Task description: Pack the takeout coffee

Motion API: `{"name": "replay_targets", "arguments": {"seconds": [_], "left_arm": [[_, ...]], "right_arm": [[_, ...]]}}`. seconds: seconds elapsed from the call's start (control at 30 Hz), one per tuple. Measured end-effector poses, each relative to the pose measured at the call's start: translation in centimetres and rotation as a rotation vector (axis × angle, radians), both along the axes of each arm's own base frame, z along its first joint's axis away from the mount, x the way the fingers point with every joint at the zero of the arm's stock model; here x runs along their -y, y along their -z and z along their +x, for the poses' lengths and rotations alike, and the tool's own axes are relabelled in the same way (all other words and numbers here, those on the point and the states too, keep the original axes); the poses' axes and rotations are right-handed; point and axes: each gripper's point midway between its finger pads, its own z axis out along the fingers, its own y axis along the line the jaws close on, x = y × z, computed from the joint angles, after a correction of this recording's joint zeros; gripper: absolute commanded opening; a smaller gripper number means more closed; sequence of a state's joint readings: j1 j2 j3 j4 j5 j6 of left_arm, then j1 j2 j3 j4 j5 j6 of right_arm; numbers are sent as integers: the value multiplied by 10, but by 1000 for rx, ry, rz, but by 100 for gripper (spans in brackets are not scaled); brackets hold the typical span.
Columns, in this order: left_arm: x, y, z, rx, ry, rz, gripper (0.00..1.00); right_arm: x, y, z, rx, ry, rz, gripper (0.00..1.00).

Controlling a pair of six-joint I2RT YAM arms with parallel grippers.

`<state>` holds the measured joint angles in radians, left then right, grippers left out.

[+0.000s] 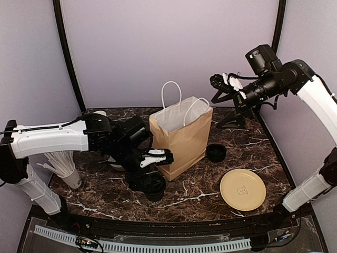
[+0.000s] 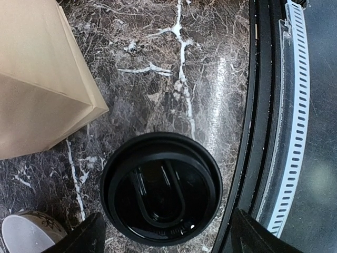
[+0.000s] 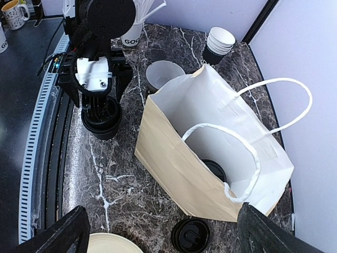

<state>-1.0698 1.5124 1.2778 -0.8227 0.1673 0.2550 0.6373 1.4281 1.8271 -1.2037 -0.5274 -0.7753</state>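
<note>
One takeout coffee cup (image 2: 160, 187), black with a black lid, stands on the marble table near the front edge; it also shows in the top view (image 1: 152, 187) and the right wrist view (image 3: 101, 122). My left gripper (image 2: 167, 216) is open right above it, one finger on each side of the lid, not touching. The second lidded cup (image 3: 215, 168) stands inside the open brown paper bag (image 3: 179, 158), at its bottom. My right gripper (image 3: 160, 221) is open and empty, high above the bag's right side (image 1: 217, 87).
The bag (image 1: 181, 134) stands mid-table with white handles up. A low stack of loose black lids (image 1: 216, 153) and a yellow plate (image 1: 242, 190) lie right of it. A nested cup stack (image 3: 218, 45), a patterned cup (image 3: 164, 74) and a straw cup (image 1: 66, 166) stand left.
</note>
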Motion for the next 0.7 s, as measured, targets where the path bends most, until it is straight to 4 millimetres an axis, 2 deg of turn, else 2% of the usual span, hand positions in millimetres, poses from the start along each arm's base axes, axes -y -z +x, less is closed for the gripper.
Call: {"name": "replay_targets", "arguments": {"seconds": [0.23, 0.37, 0.53, 0.7], "left_arm": [[15, 10, 5, 2, 31, 26, 85], [18, 15, 7, 6, 41, 45, 85], [15, 25, 8, 10, 47, 84, 84], [13, 26, 9, 20, 47, 98, 81]], "right_arm": [[3, 15, 7, -28, 22, -18, 99], [4, 16, 9, -28, 27, -18, 98], [6, 14, 8, -19, 29, -12, 99], [7, 14, 8, -18, 32, -11, 99]]}}
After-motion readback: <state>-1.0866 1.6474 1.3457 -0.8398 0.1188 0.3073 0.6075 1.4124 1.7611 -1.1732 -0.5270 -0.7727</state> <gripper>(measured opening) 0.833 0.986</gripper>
